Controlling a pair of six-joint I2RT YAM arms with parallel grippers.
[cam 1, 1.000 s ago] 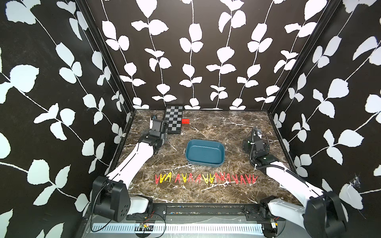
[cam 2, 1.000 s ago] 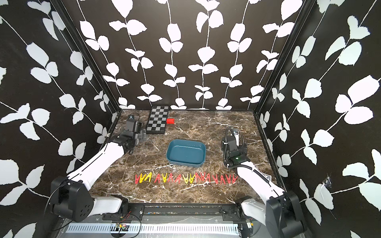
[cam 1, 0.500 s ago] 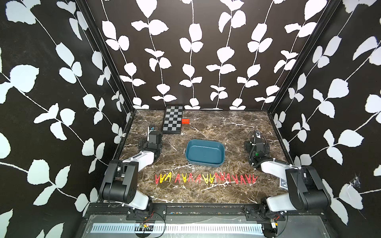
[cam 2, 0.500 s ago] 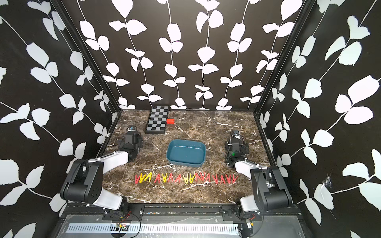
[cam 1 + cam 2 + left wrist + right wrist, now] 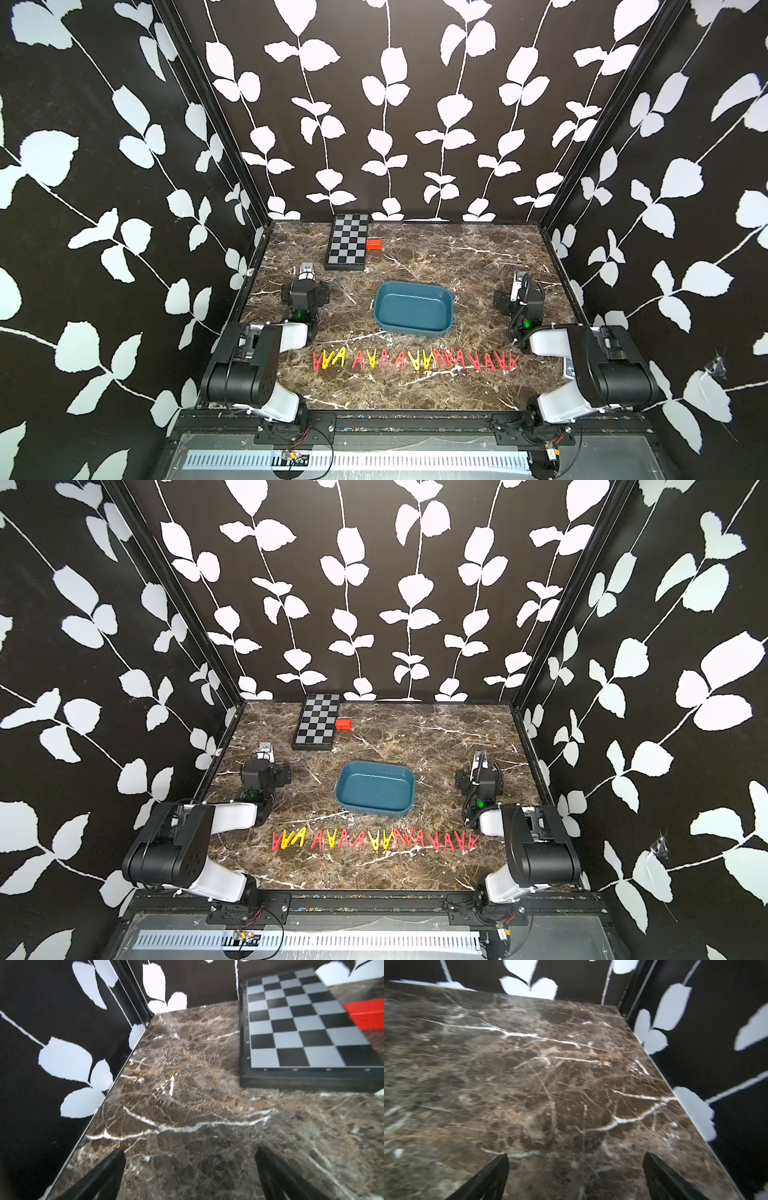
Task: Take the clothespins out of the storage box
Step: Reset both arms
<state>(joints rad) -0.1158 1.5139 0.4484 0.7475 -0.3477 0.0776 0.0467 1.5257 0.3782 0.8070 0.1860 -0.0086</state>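
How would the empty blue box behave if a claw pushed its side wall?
The blue box looks empty and thin-walled, so it is probably light. On the smooth marble table it would likely slide, not tip, since its walls are low and its base wide.

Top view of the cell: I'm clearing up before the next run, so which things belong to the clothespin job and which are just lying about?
Part of the job:
- clothespins, red and yellow, in a row outside the box
- storage box, teal, nothing visible inside

Just lying about:
- checkered board, at the back
- red block, beside the board
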